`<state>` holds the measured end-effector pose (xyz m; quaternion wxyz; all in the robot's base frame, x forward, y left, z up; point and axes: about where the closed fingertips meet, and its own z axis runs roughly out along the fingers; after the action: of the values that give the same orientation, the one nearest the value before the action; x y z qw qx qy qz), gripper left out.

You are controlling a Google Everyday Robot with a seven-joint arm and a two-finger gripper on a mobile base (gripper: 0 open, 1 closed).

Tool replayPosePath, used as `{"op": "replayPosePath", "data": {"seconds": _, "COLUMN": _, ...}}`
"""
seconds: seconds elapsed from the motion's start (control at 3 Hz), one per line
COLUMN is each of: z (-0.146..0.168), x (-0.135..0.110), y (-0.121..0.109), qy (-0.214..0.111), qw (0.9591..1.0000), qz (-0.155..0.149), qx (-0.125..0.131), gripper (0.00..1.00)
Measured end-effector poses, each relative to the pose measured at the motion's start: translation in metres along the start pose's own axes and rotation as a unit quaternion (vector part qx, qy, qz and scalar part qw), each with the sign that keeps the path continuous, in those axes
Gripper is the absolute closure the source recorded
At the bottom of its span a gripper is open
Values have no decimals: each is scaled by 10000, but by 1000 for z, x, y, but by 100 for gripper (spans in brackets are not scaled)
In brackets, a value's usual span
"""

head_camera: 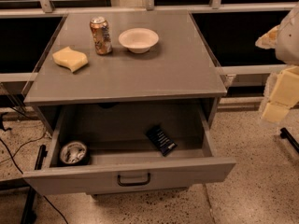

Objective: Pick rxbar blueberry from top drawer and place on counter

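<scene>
The rxbar blueberry [161, 140], a flat dark navy bar with pale text lines, lies inside the open top drawer [205, 169], right of its middle and turned at an angle. The drawer is pulled out, and its dark pull handle [133, 179] sits at the centre of the front panel. The grey counter [159, 73] is directly above it. My gripper [279, 99] shows as pale yellow parts at the right edge of the camera view. It is beside the cabinet, well to the right of the drawer, and holds nothing that I can see.
A round dark tin [73, 153] sits in the drawer's left corner. On the counter stand a soda can [101, 35], a white bowl [138, 39] and a yellow sponge [70, 59]. Cables [14, 157] lie on the speckled floor to the left. A railing runs behind.
</scene>
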<state>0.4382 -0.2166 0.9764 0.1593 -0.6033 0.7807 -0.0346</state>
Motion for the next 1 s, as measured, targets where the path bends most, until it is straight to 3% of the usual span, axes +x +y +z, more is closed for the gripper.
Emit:
{"op": "replayPosePath", "data": {"seconds": 0.33, "z": 0, "x": 0, "y": 0, "qy": -1, "qw": 10000, "qz": 0, "qx": 2, "gripper": 0}}
{"op": "replayPosePath", "data": {"seconds": 1.0, "z": 18, "x": -8, "y": 5, "qy": -157, "qw": 9997, "qz": 166, "qx": 22, "gripper": 50}}
